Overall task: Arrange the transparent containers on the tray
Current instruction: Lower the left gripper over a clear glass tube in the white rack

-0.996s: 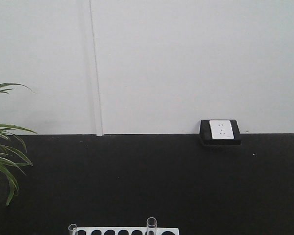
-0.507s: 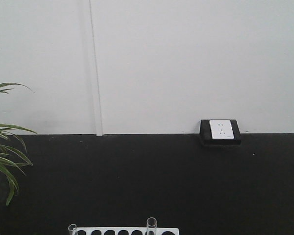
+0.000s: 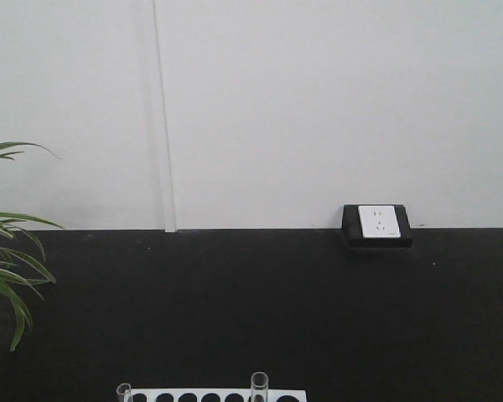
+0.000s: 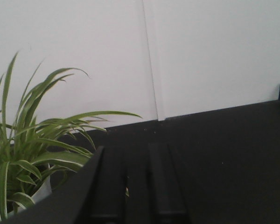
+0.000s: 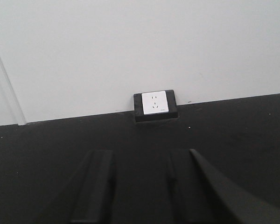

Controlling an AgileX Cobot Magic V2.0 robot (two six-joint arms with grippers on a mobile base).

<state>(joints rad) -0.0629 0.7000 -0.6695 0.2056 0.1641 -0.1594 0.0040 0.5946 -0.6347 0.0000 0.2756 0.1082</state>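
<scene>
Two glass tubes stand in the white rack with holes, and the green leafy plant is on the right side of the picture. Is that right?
Not quite. The front-facing view shows the green leafy plant on the left side, not the right. The two slim clear glass tubes do stand in the white holed rack.

The frame's bottom edge cuts off the rack (image 3: 218, 395). Only the tops of two test tubes (image 3: 258, 387) show, probably seated in it. The left edge crops the plant (image 3: 4, 268).

Soft, even, dim light; slightly grainy, no glare.
</scene>
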